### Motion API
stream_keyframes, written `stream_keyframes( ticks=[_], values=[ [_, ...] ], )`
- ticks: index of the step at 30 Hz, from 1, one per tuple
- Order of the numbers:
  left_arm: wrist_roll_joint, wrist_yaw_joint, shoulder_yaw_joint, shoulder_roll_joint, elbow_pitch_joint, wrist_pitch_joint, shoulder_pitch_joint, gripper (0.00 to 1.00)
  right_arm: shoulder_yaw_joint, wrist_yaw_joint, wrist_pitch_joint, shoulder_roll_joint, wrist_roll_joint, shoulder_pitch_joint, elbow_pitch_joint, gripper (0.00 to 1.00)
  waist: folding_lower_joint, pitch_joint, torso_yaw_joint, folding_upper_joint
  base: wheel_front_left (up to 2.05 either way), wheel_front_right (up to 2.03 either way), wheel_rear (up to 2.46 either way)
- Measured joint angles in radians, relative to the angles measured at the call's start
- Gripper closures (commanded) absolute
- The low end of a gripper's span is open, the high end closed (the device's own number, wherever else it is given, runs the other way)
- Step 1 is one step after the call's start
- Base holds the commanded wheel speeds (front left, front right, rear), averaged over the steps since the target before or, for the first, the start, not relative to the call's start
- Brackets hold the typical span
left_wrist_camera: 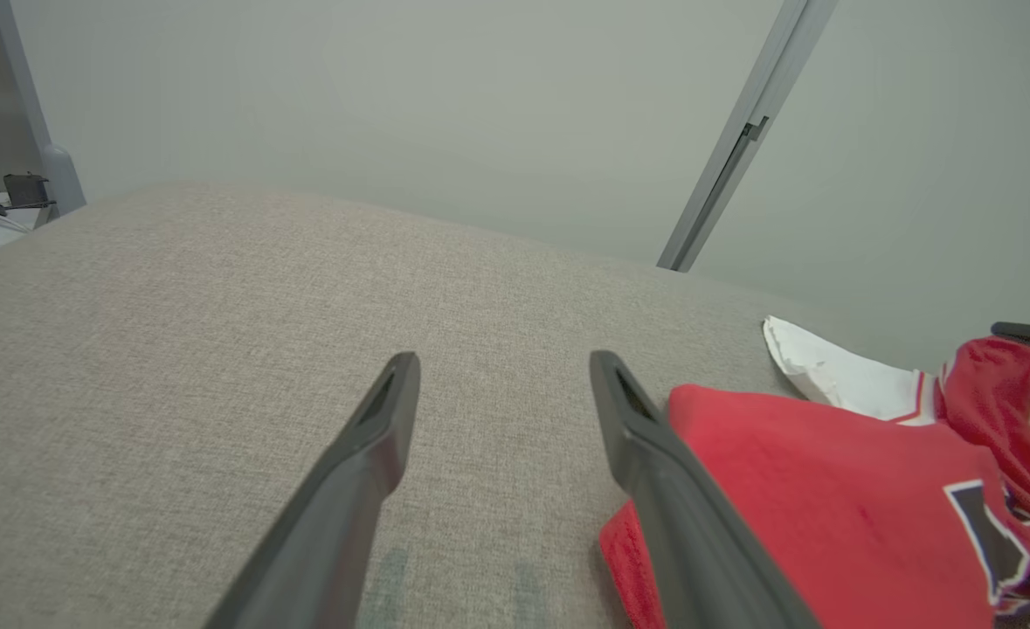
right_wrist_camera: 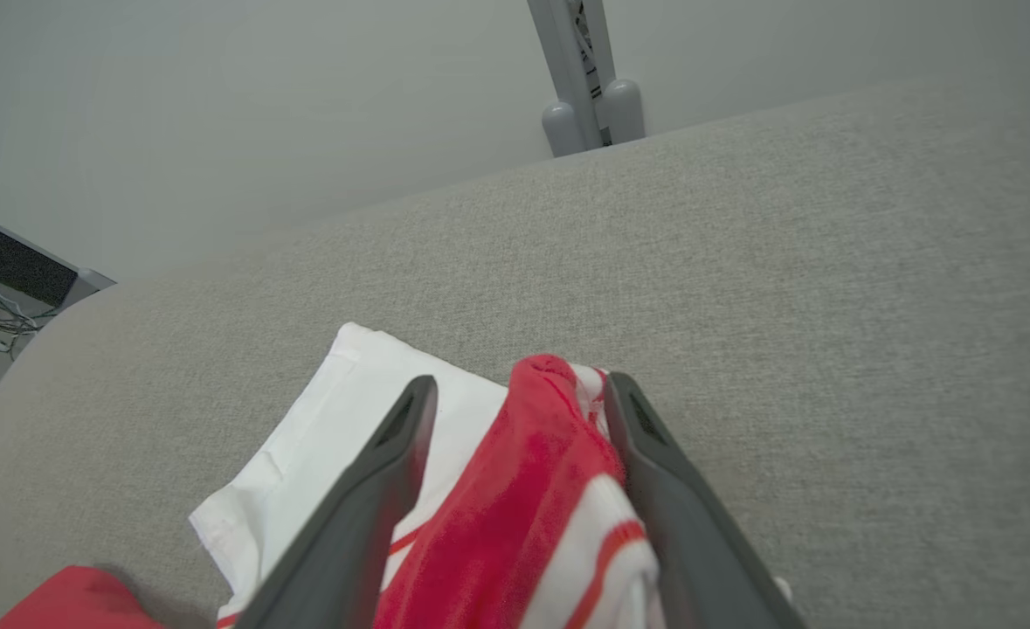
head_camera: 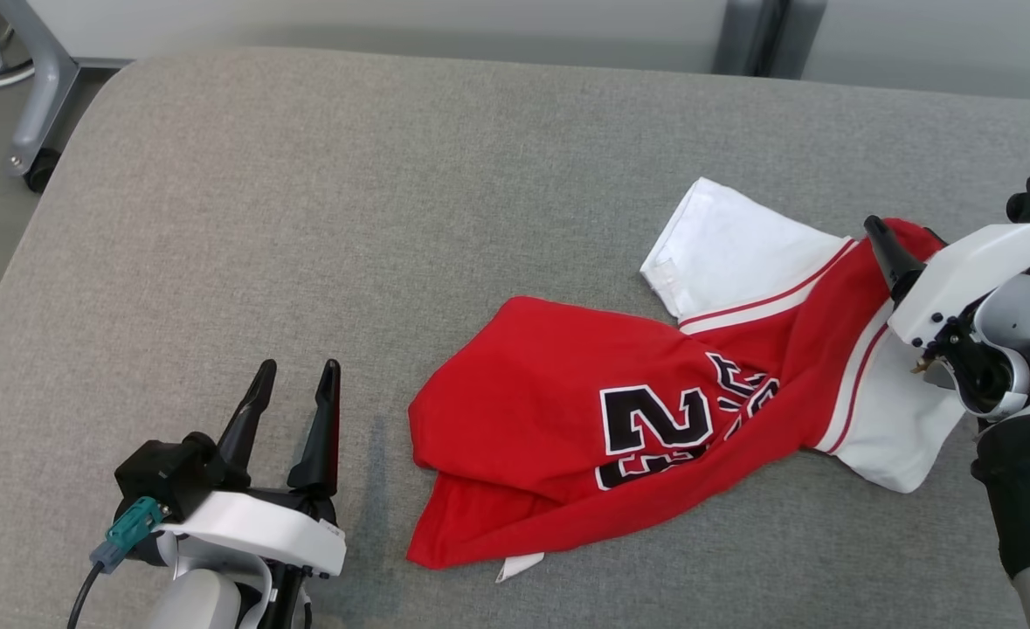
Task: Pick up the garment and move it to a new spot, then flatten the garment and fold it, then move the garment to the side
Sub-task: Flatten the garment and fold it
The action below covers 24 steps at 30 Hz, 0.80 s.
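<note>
Currently counting one garment, two grippers. Lying crumpled on grey cushion's right half, long axis running diagonally from front edge toward right edge. Left gripper gaping wide near front edge, apart from red hem. Right gripper spreading around a raised red fold.

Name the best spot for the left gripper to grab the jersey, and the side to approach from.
Probably the red hem corner of the jersey, nearest the left gripper. Come from the robot's left, jaws low along the grey surface: that edge lies folded double, giving a lip to pinch.
</note>
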Motion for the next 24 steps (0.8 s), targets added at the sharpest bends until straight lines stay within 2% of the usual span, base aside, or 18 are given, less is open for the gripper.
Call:
stream_keyframes(
  ticks=[5, 10, 14, 18, 24],
  values=[
    [0.001, 0.000, 0.009, 0.003, 0.003, -0.002, 0.009, 0.00, 0.036, 0.000, -0.090, -0.022, 0.025, 0.000, 0.011, 0.00, 0.0000, -0.033, -0.020, 0.0000, 0.00, 0.00, 0.00],
    [0.003, 0.002, 0.013, 0.012, -0.005, -0.003, 0.022, 0.00, 0.086, 0.000, -0.170, -0.045, 0.070, 0.030, -0.053, 0.00, 0.0000, -0.066, -0.059, 0.0000, 0.00, 0.00, 0.00],
    [0.003, 0.007, 0.011, 0.017, -0.013, -0.003, 0.033, 0.00, 0.084, 0.000, -0.223, -0.084, 0.091, 0.086, -0.107, 0.00, 0.0000, -0.088, -0.085, 0.0000, 0.00, 0.00, 0.00],
    [0.003, 0.008, 0.008, 0.019, -0.022, -0.002, 0.038, 0.00, 0.084, 0.000, -0.228, -0.102, 0.093, 0.182, -0.123, 0.00, 0.0000, -0.094, -0.096, 0.0000, 0.00, 0.00, 0.00],
    [0.000, 0.008, 0.004, 0.020, -0.026, 0.000, 0.041, 0.00, 0.081, 0.000, -0.206, -0.087, 0.085, 0.285, -0.095, 0.00, 0.0000, -0.078, -0.090, 0.0000, 0.00, 0.00, 0.00]
  ],
)
